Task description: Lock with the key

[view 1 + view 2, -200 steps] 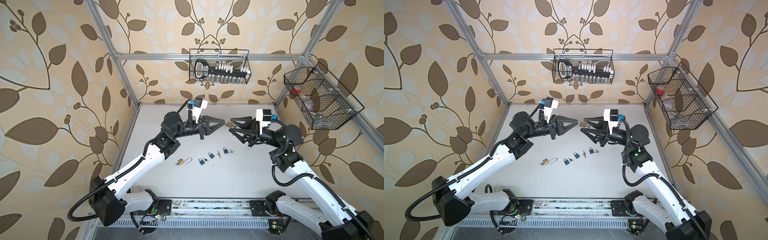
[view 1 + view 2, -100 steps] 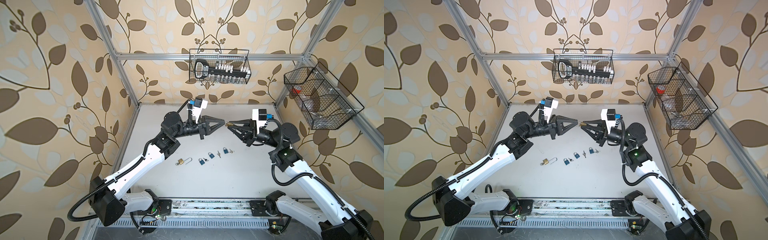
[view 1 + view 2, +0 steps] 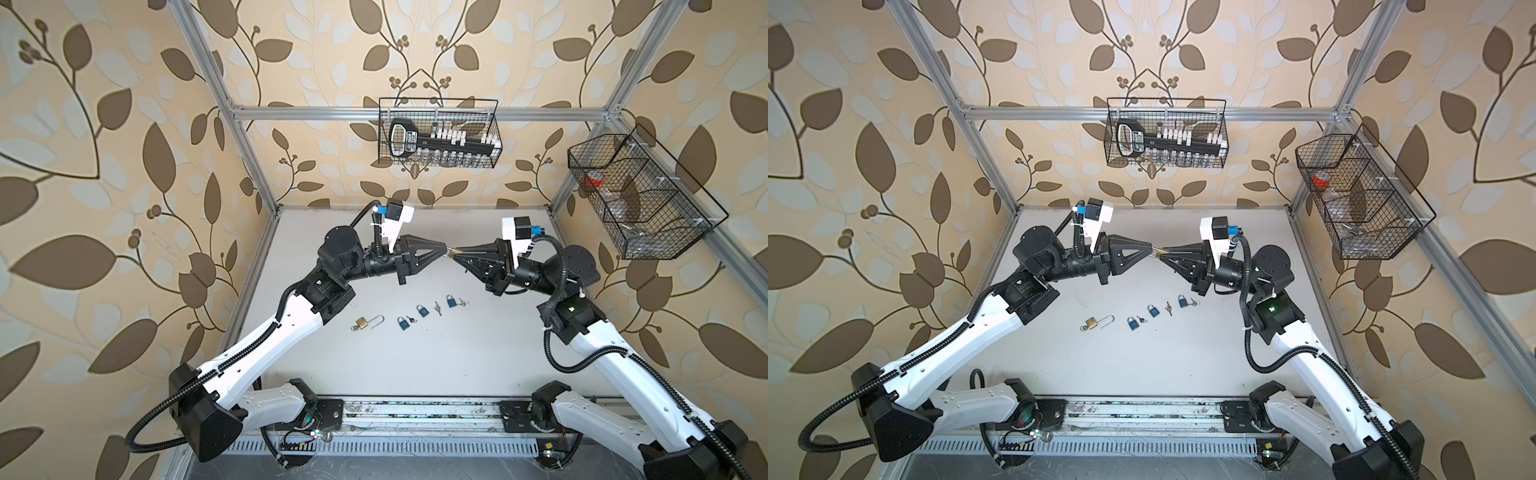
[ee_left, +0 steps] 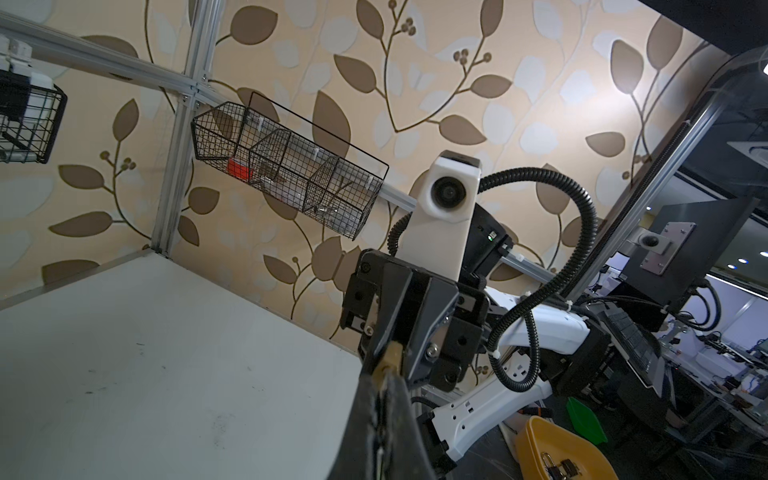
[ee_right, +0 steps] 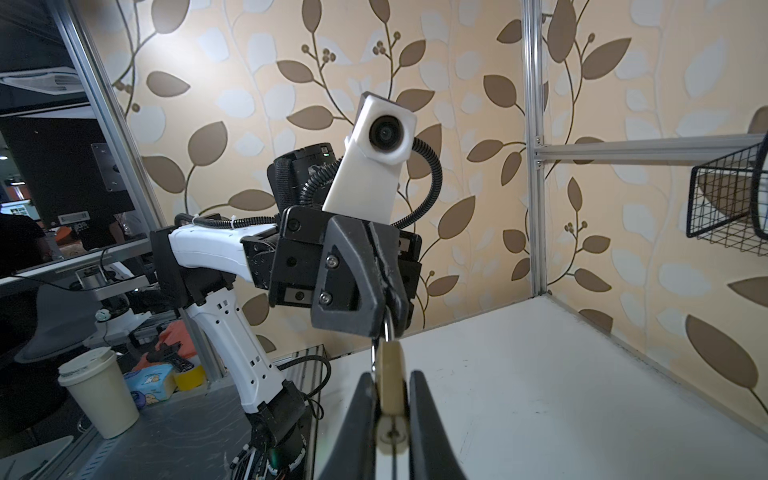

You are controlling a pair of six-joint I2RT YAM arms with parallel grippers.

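Note:
A small brass padlock hangs in mid-air between my two grippers, seen in both top views. My left gripper is shut on its steel shackle. My right gripper is shut on the brass body, with a finger pressed on each flat side. The keyhole end faces the right wrist camera. In the left wrist view the padlock pokes out past the left gripper. No key is in either gripper; small keys lie on the table.
On the white table below lie an open long-shackle brass padlock and three blue padlocks, each with keys beside it. Wire baskets hang on the back wall and right wall.
My right gripper moved left onto the padlock held by the left gripper and shut its open fingers on the brass body. The left arm shifted slightly.

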